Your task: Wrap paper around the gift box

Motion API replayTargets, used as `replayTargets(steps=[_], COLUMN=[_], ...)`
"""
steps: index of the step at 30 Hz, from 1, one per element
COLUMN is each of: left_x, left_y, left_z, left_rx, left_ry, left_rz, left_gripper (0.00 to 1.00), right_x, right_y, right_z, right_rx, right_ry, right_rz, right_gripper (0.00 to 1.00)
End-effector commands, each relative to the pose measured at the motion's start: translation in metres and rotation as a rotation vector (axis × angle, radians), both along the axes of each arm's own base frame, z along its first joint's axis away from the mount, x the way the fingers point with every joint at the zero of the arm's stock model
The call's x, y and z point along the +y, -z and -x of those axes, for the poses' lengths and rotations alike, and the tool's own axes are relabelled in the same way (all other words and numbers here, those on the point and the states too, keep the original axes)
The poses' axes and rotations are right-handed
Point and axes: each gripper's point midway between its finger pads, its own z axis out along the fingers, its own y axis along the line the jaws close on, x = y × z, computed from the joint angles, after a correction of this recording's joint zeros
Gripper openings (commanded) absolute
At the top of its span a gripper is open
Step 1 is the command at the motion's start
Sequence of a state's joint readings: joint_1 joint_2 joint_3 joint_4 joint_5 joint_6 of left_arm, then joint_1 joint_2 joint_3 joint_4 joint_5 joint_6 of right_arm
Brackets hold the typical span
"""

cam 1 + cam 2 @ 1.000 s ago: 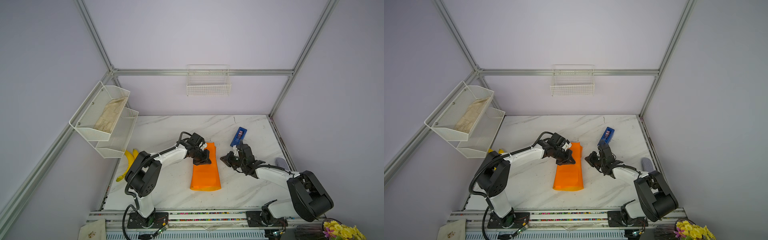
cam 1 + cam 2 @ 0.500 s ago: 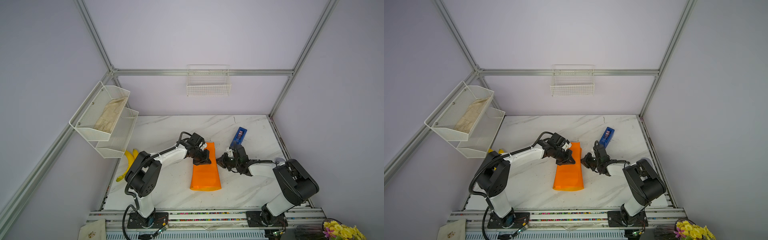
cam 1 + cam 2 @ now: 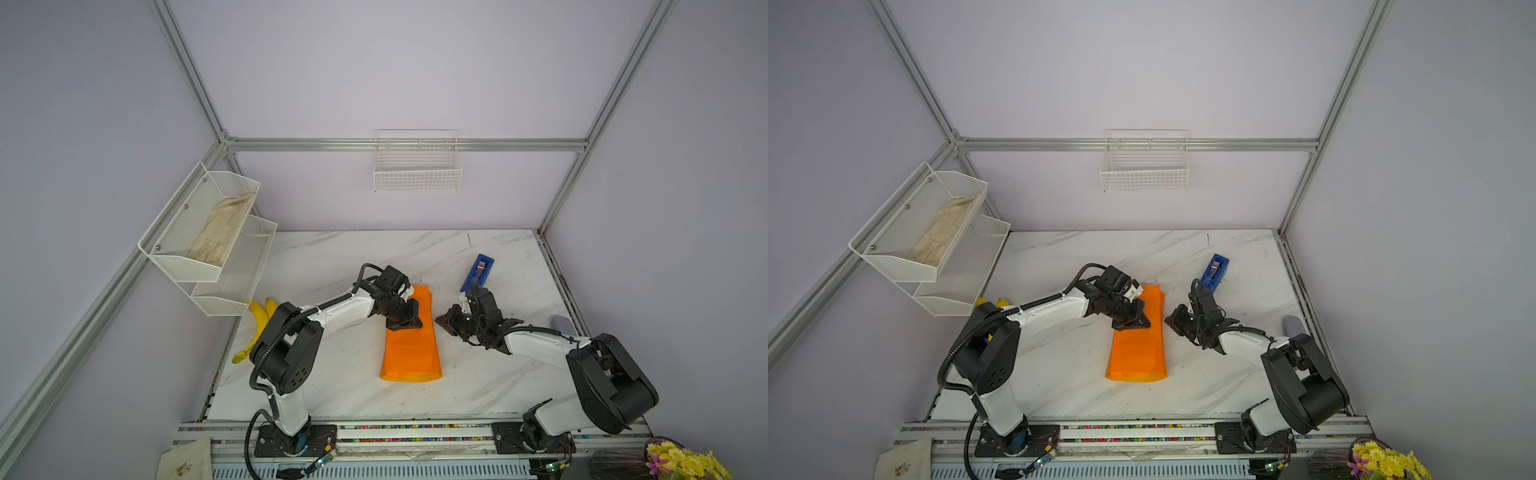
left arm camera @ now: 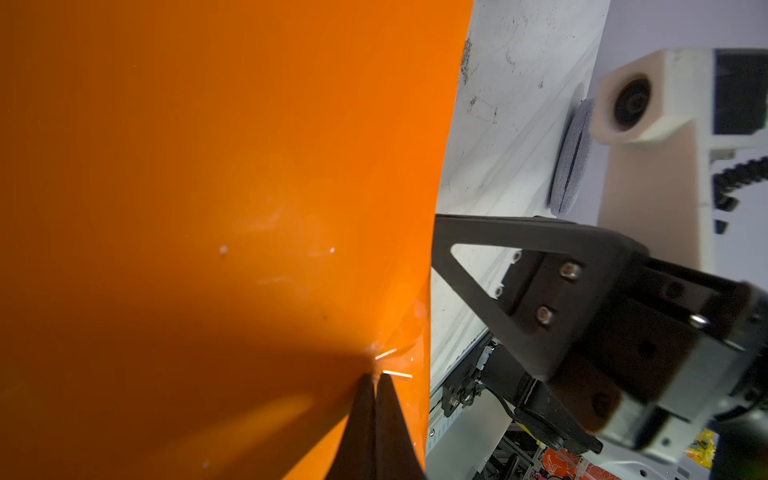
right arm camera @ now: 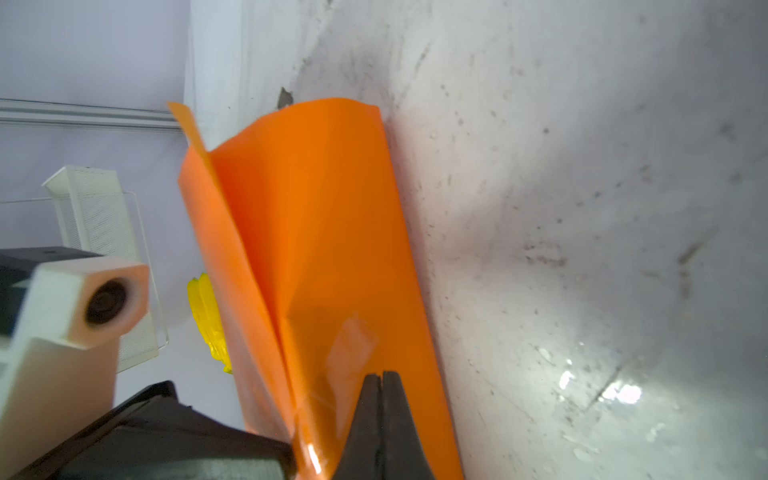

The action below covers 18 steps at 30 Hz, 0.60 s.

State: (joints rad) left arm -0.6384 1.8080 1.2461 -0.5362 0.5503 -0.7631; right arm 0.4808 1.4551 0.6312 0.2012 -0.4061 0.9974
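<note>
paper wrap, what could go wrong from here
1. The shut left gripper presses its tip into the paper by the clear tape; the thin sheet puckers there and may tear.
2. One flap edge stands loose at the tube's end, so the seam might spring open.
3. The right gripper, also shut, is close by; the two could bump.

The paper is a thin, smooth orange sheet with a soft sheen, and a strip of clear glossy tape glints on it. The tabletop looks like polished white marble, scuffed and dark-speckled. At the right edge, a round pad looks like grey woven cloth. The left-wall shelves are white-coated metal mesh.
</note>
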Motion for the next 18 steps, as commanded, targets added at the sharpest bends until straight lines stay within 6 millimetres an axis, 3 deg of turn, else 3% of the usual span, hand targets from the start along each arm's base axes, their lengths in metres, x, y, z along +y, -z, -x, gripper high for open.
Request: replayTargets(steps=[1,14,17,18], left_x=[0.041,0.041,0.040,0.040], left_y=[0.046,0.047,0.047,0.047], left_z=[0.030,0.030,0.030,0.030], left_rx=[0.130,0.133,0.132,0.131], left_ry=[-0.015,-0.016,-0.016,-0.016], left_rz=[-0.233,-0.236,-0.235,-0.235], left_gripper=[0.00,0.00,0.00,0.00], right_x=[0.004,0.029,0.024,0.017], right_y=[-0.004,-0.039,-0.039,-0.034], right_z=[0.001,0.006,0.007,0.005], right_rx=[-0.001,-0.063,-0.065,-0.058], right_ry=[-0.017,-0.102,-0.091,-0.074], right_rz=[-0.004,-0.186,-0.150,-0.092], right_gripper=[0.00,0.00,0.01,0.07])
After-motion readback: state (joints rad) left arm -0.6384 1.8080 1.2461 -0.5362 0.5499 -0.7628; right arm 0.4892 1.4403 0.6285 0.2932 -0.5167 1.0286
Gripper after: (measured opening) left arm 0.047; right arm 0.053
